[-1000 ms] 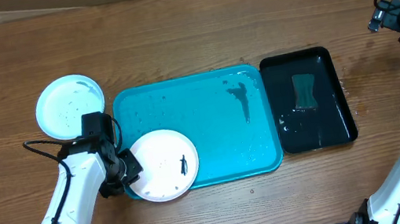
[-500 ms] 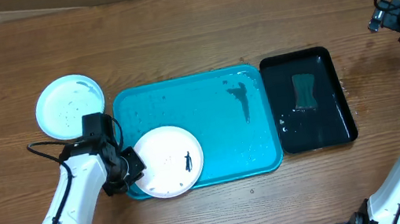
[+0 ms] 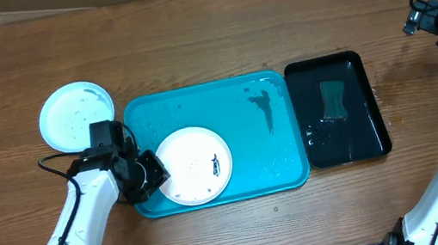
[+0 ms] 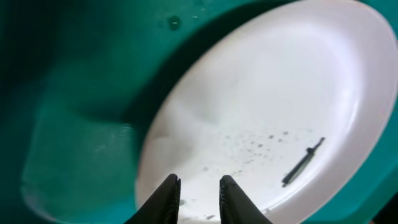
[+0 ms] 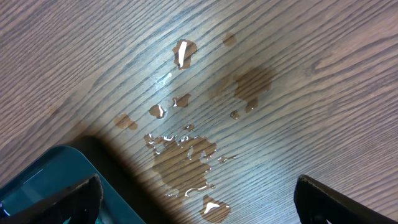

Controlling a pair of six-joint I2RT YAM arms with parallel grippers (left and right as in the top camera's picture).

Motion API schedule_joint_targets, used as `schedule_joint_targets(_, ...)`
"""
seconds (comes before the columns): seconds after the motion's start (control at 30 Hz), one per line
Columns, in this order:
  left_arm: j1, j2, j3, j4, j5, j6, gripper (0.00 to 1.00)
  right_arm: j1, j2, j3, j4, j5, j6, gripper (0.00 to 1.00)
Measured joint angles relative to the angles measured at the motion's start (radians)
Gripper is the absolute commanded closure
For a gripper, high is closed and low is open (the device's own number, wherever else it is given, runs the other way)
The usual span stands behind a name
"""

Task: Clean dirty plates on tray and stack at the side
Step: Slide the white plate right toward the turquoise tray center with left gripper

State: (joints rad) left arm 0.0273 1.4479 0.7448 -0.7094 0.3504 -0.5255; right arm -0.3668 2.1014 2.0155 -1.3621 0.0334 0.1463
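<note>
Your left gripper (image 4: 199, 183) had dragged the white plate (image 3: 195, 165) rightward since a second before, further onto the turquoise tray (image 3: 230, 108). Its jaws stood nearly closed but opening at the plate's left rim. A dark smudge (image 3: 214, 166) marked the plate. Your right gripper (image 5: 198, 199) hung wide open and empty above the wet table (image 5: 280, 74).

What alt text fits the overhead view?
The left gripper opens at the rim of a white plate with a dark smudge, lying in the turquoise tray. A pale plate sits on the wooden table at left, a black tray at right.
</note>
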Motion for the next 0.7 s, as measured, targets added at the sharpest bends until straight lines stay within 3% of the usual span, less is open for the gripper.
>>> schedule_joint_targets(0.07,-0.016,0.000,0.000,0.011,0.015,-0.007,0.60,0.000,0.000,0.000,0.000,0.000,0.000,0.00)
schedule_joint_targets(0.17,-0.065,0.001,0.015,-0.003,0.035,0.008,0.54,0.000,0.000,0.000,0.000,0.000,0.000,0.00)
schedule_joint_targets(0.5,-0.086,0.008,0.488,-0.380,-0.103,0.192,0.53,0.000,0.000,0.000,0.000,0.000,0.000,0.00)
schedule_joint_targets(0.7,-0.086,0.001,0.455,-0.435,-0.203,0.245,0.52,0.000,0.000,0.000,0.000,0.000,0.000,0.00)
